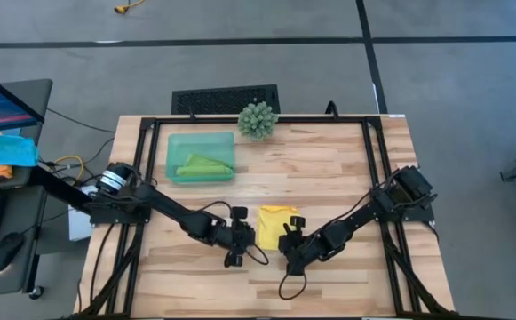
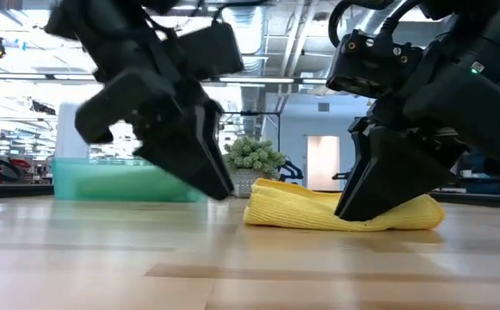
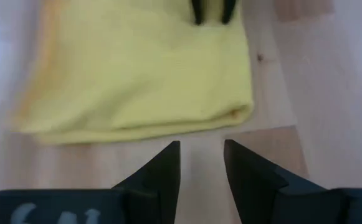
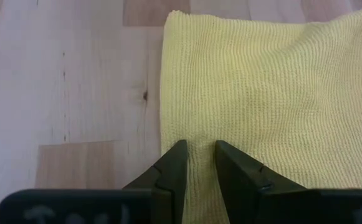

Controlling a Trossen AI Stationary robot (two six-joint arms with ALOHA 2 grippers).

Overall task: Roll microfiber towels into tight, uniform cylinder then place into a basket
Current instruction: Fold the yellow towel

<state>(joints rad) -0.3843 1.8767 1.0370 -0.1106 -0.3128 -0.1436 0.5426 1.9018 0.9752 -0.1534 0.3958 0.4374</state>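
Observation:
The yellow microfiber towel [image 1: 275,219] lies folded flat on the wooden table near its middle. My left gripper [image 1: 237,242] hangs just left of the towel [image 3: 143,74], tips lifted off the table [image 2: 219,188], open, with nothing between its fingers. My right gripper [image 4: 199,155] comes in from the right and is closed on the towel's right end [image 2: 353,211]. The green towel [image 1: 202,165] lies bundled in the teal basket [image 1: 174,142] at the far left. My right gripper grips the yellow towel's right end between its fingertips, close to its near edge [image 4: 165,124]. The fingers slant down from the table's right side. Cloth shows in the gap between them. The towel lies flat on the table.
A spiky green ball plant [image 1: 258,120] stands at the table's far edge, right of the basket. Black frame rails [image 1: 377,160] run along both sides of the table. Bare wood lies near the front edge [image 1: 266,293].

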